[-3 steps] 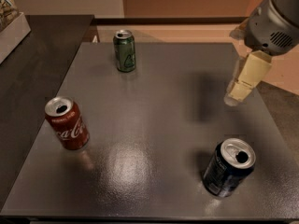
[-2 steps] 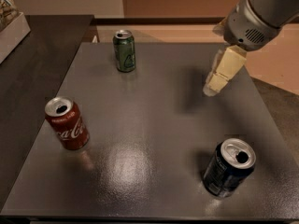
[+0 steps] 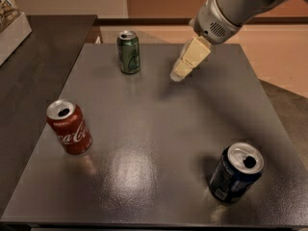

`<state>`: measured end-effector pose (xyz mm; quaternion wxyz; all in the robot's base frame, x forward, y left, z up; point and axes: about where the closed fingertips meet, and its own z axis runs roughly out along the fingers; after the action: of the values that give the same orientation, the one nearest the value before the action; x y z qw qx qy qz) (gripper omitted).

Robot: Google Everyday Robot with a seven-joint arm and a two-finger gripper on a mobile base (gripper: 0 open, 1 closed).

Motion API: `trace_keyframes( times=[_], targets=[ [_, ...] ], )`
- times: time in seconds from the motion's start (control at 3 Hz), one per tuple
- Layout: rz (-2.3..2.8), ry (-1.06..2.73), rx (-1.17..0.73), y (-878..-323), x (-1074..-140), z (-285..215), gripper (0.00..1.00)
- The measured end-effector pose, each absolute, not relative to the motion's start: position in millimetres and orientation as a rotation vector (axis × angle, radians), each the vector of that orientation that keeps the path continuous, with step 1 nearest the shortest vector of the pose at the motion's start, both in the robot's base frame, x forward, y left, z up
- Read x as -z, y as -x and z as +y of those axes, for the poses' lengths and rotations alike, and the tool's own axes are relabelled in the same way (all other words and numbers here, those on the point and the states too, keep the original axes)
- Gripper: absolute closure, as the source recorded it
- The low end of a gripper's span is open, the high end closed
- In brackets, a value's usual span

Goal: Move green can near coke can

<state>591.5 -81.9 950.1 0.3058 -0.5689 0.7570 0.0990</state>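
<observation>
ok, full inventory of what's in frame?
green can: 1, dark green, far side of table, left of centre
coke can: 1, red, near-left of table
blue can: 1, dark blue-black, near-right of table
table: 1, grey, fills most of the view
counter: 1, dark, left of table
box: 1, pale, top-left, cut off by the edge
arm: 1, grey, enters top right
gripper: 1, cream, over table's far side, right of green can, apart from it
</observation>
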Motion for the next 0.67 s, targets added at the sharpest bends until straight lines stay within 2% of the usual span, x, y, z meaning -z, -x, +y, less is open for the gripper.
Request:
trace_keyframes(
  times=[0.67],
  targets=[
    [1.938, 1.46, -0.338, -632.9, -941.0, -14.6, 0.0]
  ],
)
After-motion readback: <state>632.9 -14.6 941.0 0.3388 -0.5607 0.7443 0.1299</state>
